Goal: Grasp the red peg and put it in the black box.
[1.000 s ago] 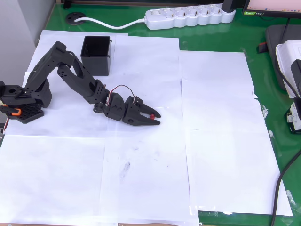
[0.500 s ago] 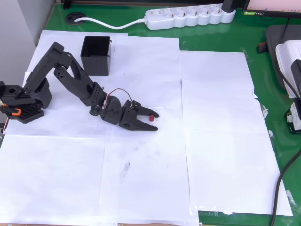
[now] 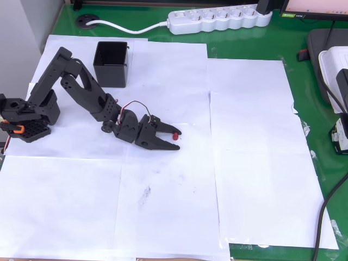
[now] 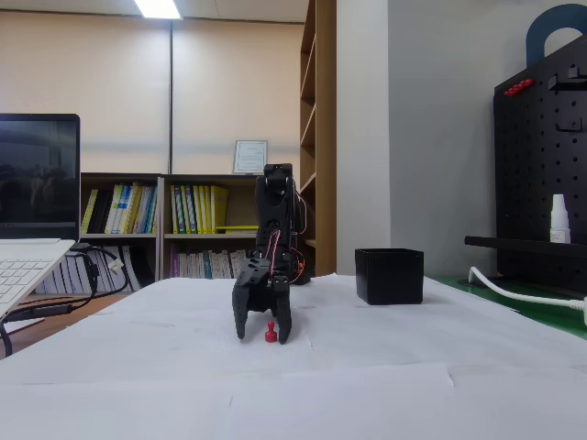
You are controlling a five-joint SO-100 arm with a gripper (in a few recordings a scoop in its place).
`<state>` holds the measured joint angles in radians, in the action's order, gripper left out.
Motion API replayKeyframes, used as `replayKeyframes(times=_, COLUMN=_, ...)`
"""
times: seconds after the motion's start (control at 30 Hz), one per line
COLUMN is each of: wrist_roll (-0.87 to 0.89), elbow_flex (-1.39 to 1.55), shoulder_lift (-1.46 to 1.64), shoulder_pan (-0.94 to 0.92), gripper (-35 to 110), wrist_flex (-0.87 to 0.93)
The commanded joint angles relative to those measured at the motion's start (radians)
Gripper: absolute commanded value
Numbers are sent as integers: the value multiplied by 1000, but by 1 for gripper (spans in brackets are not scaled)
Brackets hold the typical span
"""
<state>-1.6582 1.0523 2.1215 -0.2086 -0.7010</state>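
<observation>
The tiny red peg (image 3: pixel 175 137) stands on the white paper near the middle of the table in the overhead view. It sits between the spread fingers of my black gripper (image 3: pixel 177 139), which is low over the paper and open. The fixed view shows the peg (image 4: pixel 271 332) upright on the paper, close to one finger of the gripper (image 4: pixel 262 335), with a gap on its other side. The black box (image 3: pixel 111 76) stands up-left of the gripper, beyond the arm's elbow, and shows to the right of the arm as the box (image 4: pixel 389 275) in the fixed view.
The arm's base (image 3: pixel 24 117) sits at the left edge of the paper. A white power strip (image 3: pixel 220 19) and its cable lie along the far green mat. Devices crowd the right edge (image 3: pixel 334 65). A laptop (image 4: pixel 27 266) and a black pegboard (image 4: pixel 541 165) flank the table.
The gripper has drawn back slightly to the left and its jaws have spread wider. The red peg now stands free on the paper between them.
</observation>
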Motion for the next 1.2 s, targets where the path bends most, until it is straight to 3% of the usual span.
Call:
replayKeyframes(times=0.0, wrist_roll=-17, elbow_flex=-46, shoulder_lift=-6, shoulder_pan=5, gripper=19, wrist_flex=0)
replayKeyframes(times=0.53, wrist_roll=-12, elbow_flex=-58, shoulder_lift=-12, shoulder_pan=17, gripper=1, wrist_flex=5)
replayKeyframes(times=1.17, wrist_roll=25, elbow_flex=-31, shoulder_lift=-71, shoulder_pan=25, gripper=0, wrist_flex=14)
